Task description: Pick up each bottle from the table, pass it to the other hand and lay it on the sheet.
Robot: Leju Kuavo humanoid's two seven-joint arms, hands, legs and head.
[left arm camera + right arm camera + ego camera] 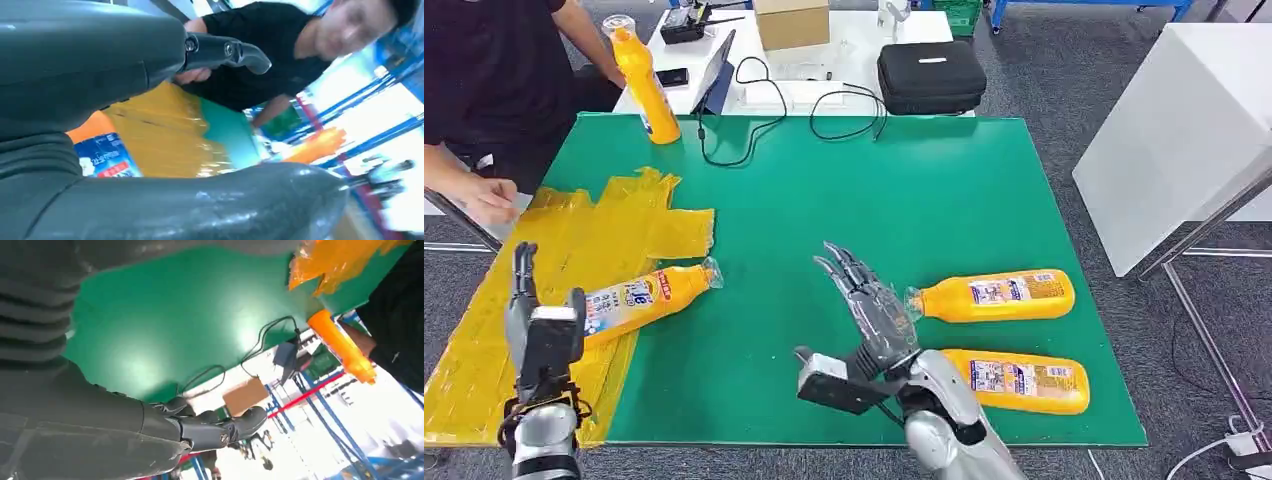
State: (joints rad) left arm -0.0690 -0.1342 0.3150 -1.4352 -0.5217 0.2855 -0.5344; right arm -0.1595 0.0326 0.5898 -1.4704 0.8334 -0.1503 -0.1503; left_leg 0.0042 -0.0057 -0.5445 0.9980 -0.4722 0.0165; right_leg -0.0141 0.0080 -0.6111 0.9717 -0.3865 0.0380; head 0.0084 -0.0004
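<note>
On the yellow sheet we see one bottle lying. Both our left robot hand and right robot hand are spread, holding nothing.

Bottle on sheet, hands empty.

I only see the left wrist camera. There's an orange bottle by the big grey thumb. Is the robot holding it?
Observer: No. The left hand is open; that bottle lies partly on the yellow sheet.
Operator: Where's the other hand?
Observer: The right hand is open over the green table.
Operator: Any more bottles?
Observer: Two lying bottles beside the right hand, and an upright bottle at the far edge.
</note>
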